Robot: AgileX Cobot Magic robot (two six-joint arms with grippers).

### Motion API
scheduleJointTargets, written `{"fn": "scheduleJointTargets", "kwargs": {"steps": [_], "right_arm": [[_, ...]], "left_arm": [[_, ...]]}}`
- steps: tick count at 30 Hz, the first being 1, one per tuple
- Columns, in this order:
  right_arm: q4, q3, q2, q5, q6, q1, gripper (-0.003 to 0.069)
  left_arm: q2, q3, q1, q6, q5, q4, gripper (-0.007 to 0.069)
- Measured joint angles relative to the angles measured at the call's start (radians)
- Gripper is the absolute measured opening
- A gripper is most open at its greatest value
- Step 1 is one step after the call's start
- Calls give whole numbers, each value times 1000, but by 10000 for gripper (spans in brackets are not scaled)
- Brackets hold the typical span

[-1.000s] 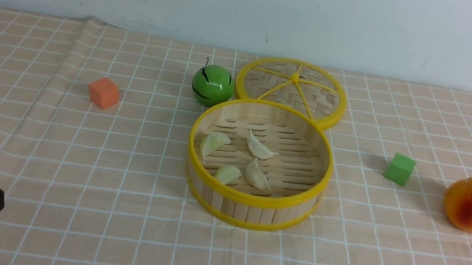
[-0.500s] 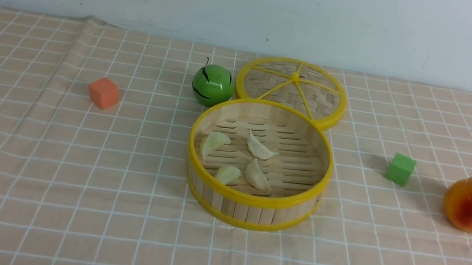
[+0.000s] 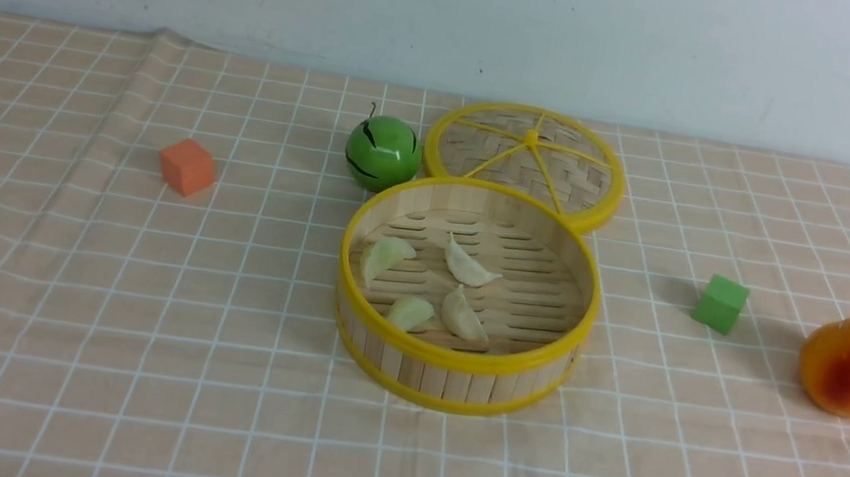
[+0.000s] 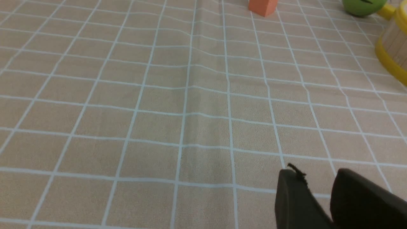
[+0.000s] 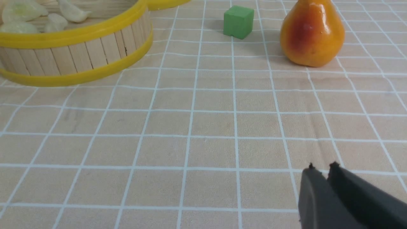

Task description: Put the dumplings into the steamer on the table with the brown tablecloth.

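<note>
Change: the left gripper, seen at the front view's lower left corner a second ago, is gone from that view; neither arm shows there now.
Meaning: all four dumplings lie in the steamer; the task looks finished and the arms seem withdrawn.
Left fingers: slightly apart, holding nothing, low over the brown tablecloth.
Right gripper: fingers nearly together, empty.
Dumplings: pale, crescent-shaped, clustered on the slatted floor's left half.
Steamer: uncovered, mid-table; its lid lies behind.
</note>
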Motion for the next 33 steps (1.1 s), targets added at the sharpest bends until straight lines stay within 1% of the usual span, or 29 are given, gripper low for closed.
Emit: {"fn": "scheduleJointTargets", "kwargs": {"steps": [7,11,12,19,33], "right_arm": [[0,0,0,0,0,0,74],[0,0,0,0,0,0,80],[0,0,0,0,0,0,83],[0,0,0,0,0,0,87],[0,0,0,0,0,0,96]], "left_arm": [[0,0,0,38,0,-4,125],[0,0,0,52,0,-44,13],[0,0,0,73,0,-65,-14],[0,0,0,140,0,-113,-14],[0,0,0,146,0,-115,-14]]}}
